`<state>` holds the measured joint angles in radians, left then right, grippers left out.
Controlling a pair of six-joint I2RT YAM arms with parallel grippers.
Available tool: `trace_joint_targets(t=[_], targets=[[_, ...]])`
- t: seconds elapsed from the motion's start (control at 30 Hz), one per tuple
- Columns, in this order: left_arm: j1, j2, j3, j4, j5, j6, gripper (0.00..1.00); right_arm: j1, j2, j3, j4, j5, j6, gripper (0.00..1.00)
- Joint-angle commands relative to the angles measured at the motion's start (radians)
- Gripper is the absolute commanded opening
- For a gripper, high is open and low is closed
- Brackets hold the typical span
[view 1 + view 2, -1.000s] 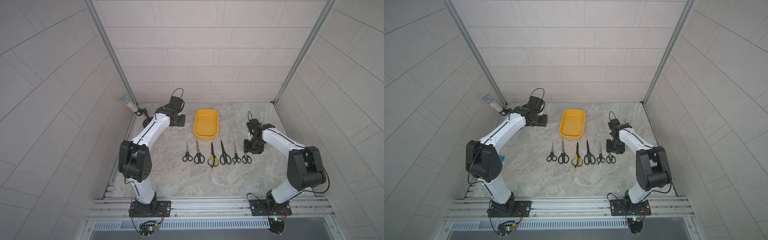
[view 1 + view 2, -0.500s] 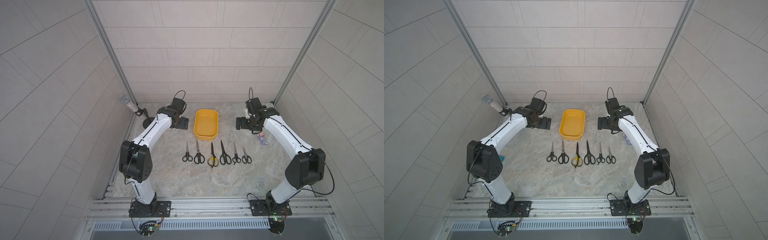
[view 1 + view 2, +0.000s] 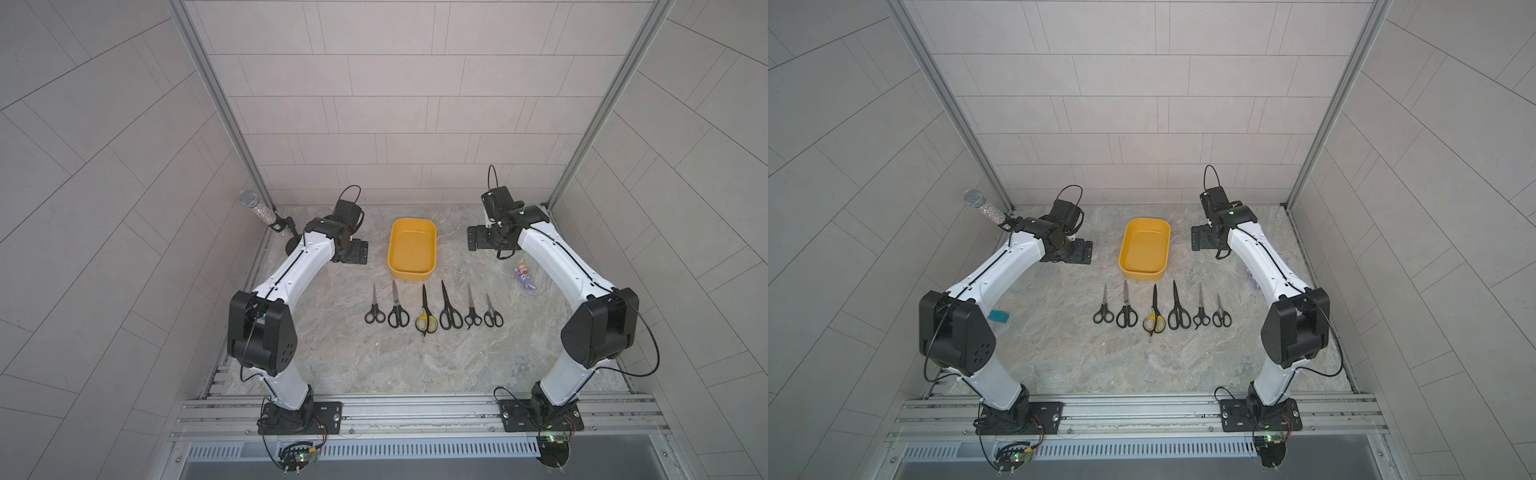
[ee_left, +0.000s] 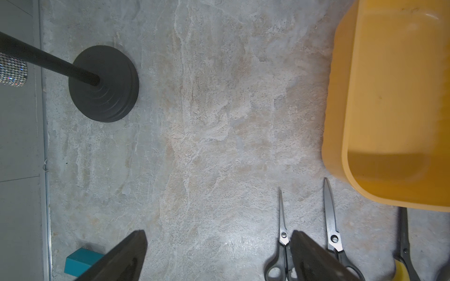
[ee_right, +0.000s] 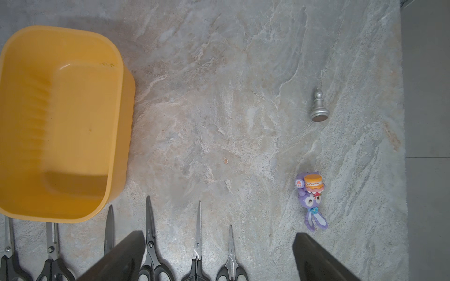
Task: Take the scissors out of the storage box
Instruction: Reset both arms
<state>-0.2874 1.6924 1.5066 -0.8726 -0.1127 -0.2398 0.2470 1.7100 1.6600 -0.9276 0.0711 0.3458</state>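
The mustard-yellow storage box (image 3: 412, 249) (image 3: 1145, 249) stands at the back middle with nothing in it. Several pairs of scissors lie in a row on the table in front of it, blades toward the box. One pair has yellow-and-black handles (image 3: 426, 322) (image 3: 1154, 320); the rest are black-handled (image 3: 375, 311) (image 5: 151, 243). My left gripper (image 3: 353, 252) (image 4: 219, 255) hovers open left of the box, with nothing between its fingers. My right gripper (image 3: 478, 237) (image 5: 219, 255) hovers open right of the box, also holding nothing.
A microphone (image 3: 259, 208) on a round black stand base (image 4: 103, 84) is at the back left. A teal block (image 3: 998, 316) lies by the left arm. A purple bunny toy (image 3: 524, 277) and a silver chess pawn (image 5: 319, 107) lie at the right.
The right arm has swung from the right end of the scissors row back to beside the box. Both grippers have opened wide. The left gripper shifted slightly toward the front.
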Motion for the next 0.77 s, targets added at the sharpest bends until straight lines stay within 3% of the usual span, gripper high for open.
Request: trace_joint_targets(t=[0.0, 0.47, 0.73], targets=[[0.008, 0.0, -0.003, -0.015, -0.007, -0.01, 0.99, 0.003, 0.013, -0.026, 0.009, 0.032, -0.005, 1.0], [0.008, 0.019, 0.018, -0.041, -0.049, 0.007, 1.0, 0.004, -0.002, -0.07, -0.017, 0.045, 0.009, 1.0], [0.007, 0.001, 0.012, -0.011, -0.002, -0.002, 1.0, 0.005, -0.007, -0.083, -0.015, 0.029, 0.012, 1.0]])
